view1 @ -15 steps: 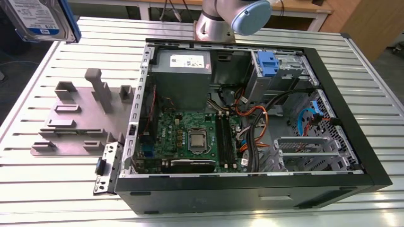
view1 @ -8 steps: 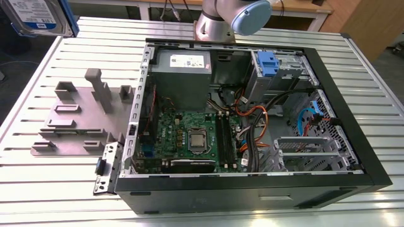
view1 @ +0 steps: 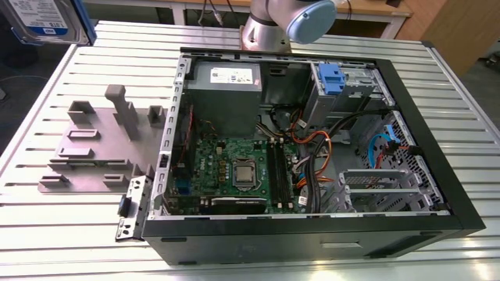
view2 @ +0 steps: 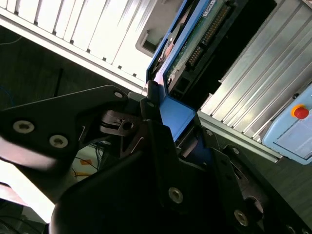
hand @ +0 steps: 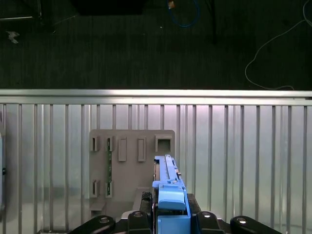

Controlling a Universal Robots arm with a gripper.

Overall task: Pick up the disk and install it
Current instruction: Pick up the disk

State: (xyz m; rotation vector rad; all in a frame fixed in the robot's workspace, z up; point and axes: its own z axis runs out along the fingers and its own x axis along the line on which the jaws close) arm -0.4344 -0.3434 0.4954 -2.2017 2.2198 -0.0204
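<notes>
Ribbed metal table (view1: 70, 234), blue plastic-framed disk (hand: 170, 197)

One open computer case (view1: 312, 234) lay on one slatted table (view1: 62, 234). Beside the case, toward the exterior view's left, sat one grey holder plate (view1: 86, 158). One disk (view1: 43, 17) hung well apart from the case on that same side, clamped by one gripper (hand: 170, 217). Inside the case were one power supply box (view1: 222, 96) and one blue bracket (view1: 332, 79).

arm (view1: 262, 34): silver tube — pale-blue cap (view1: 311, 20) | end effector (view2: 173, 119): black, silver screws (view2: 176, 195)
</notes>
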